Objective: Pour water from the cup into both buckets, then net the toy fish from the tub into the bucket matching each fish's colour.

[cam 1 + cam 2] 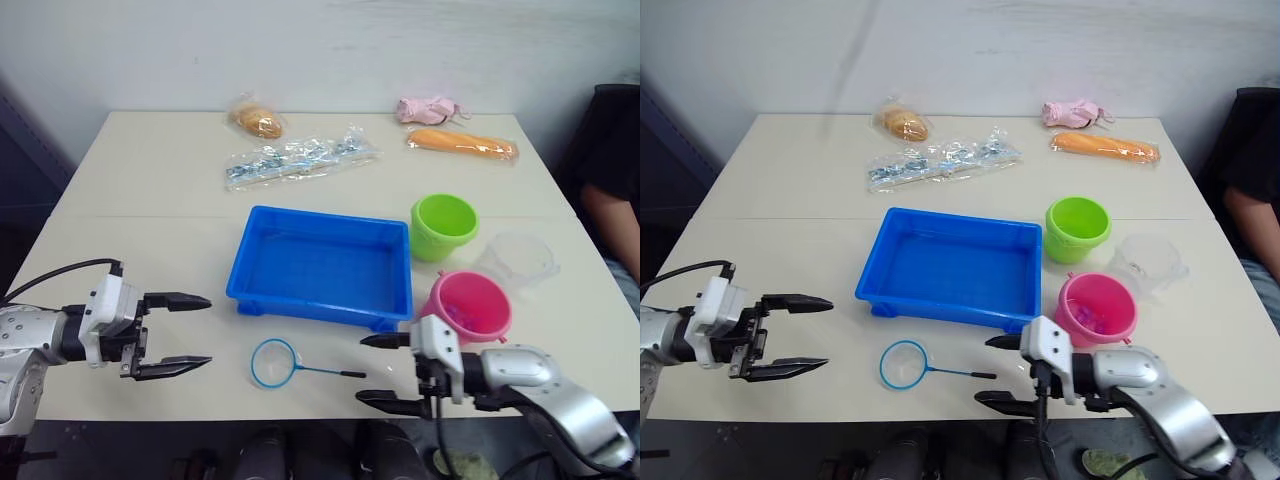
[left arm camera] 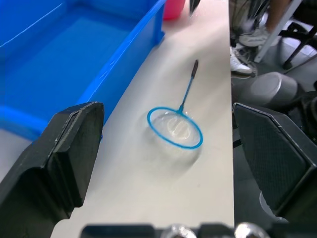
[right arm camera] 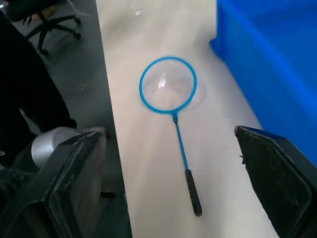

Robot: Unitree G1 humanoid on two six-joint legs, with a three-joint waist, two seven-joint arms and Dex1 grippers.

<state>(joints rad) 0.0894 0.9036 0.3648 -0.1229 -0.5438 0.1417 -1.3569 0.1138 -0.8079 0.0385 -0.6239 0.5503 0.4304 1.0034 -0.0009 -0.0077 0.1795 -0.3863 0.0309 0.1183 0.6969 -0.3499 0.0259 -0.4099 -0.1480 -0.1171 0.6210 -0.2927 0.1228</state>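
From the head camera, a pale table (image 1: 130, 250) holds a bright blue tub (image 1: 322, 264) at its centre, and no fish can be made out inside it. Just beside the tub's right end stands the green bucket (image 1: 443, 225), with the pink bucket (image 1: 467, 305) nearer the robot — small items lie in the pink one, too blurred to name. The clear cup (image 1: 517, 259) sits upright to the right of both. The net (image 1: 283, 363) lies flat on the table between tub and table edge, handle pointing right. The left gripper (image 1: 176, 334) and right gripper (image 1: 386, 370) hover on either side of it, each with fingers spread and empty.

The left wrist view shows the net's hoop lying between that gripper's parted fingers.

The right wrist view shows the handle tip pointing back toward the right gripper.

Judging by this, the netting step appears to be finished — the net is laid down and the tub looks empty.
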